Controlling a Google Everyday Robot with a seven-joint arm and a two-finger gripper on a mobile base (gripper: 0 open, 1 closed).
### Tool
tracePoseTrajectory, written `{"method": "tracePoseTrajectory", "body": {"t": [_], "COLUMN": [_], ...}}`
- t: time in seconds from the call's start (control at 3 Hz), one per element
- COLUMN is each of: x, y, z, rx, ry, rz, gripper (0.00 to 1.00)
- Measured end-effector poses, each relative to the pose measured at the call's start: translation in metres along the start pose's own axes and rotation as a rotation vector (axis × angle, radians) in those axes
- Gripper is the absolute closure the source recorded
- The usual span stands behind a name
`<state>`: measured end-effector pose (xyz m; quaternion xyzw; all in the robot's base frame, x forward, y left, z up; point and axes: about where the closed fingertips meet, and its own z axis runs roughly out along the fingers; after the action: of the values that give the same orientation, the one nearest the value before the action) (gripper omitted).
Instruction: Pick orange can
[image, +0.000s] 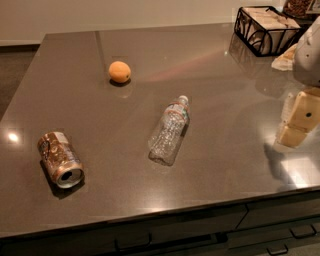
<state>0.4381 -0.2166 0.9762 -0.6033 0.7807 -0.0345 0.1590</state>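
The orange can (60, 159) lies on its side near the front left of the dark grey counter (225, 100). Its label is coppery orange-brown with pale patches, and its silver top faces the front. My gripper (298, 122) hangs over the right edge of the counter, far to the right of the can and not touching it. It holds nothing that I can see.
A clear plastic water bottle (171, 131) lies on its side in the middle of the counter. A round orange fruit (120, 71) sits further back on the left. A black wire basket (265, 29) with napkins stands at the back right. Drawers with handles (132, 244) run below the front edge.
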Motion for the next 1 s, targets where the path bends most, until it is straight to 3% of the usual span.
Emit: {"method": "tracePoseTrajectory", "body": {"t": [0.67, 1.0], "x": [-0.007, -0.033], "y": [-0.002, -0.008], "z": [0.001, 0.008], "rx": [0.000, 0.002], "ry": [-0.014, -0.041], "rz": [-0.013, -0.097], "gripper": [0.00, 0.00]}}
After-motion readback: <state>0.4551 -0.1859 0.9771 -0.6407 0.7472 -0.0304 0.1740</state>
